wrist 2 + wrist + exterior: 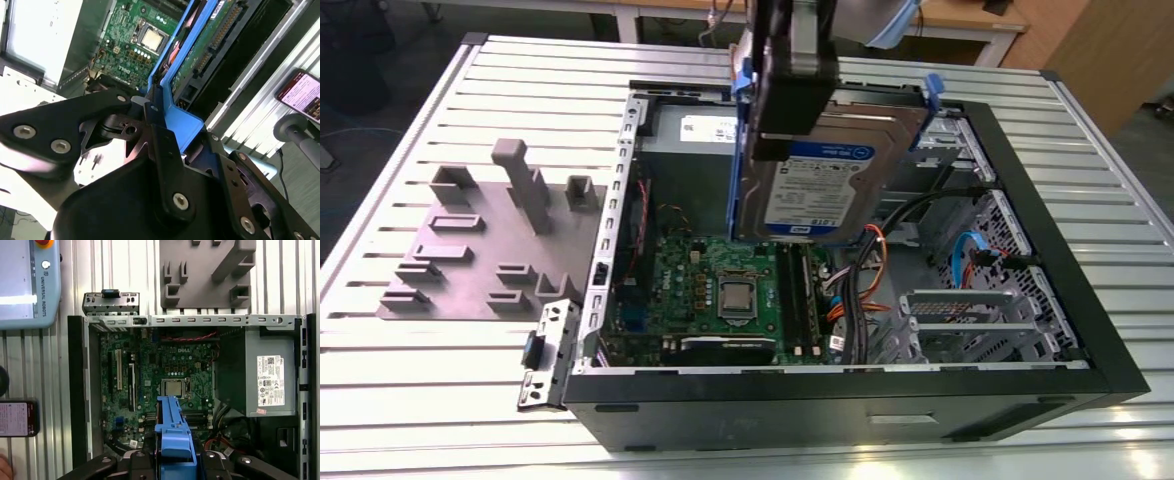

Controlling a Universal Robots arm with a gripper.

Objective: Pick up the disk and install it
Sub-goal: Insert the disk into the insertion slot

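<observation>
The disk (817, 185), a silver drive with a white-and-blue label in a blue carrier frame (744, 150), hangs upright over the open computer case (1047, 260). My gripper (790, 115) comes down from above and is shut on its upper end. The drive's lower edge is above the motherboard (727, 285), apart from it. The second wrist view has the disk's (210, 45) green circuit side and blue frame running out from between my gripper's (160, 125) jaws. In the first wrist view the blue frame of the disk (174, 430) sticks out over the board.
A grey metal box with a white sticker (270, 380) sits inside the case. Orange and blue cables (961, 250) and a metal cage (967, 320) fill the case's right side in the exterior view. A grey fixture (480, 240) lies on the slatted table; a phone (17, 418) lies beside the case.
</observation>
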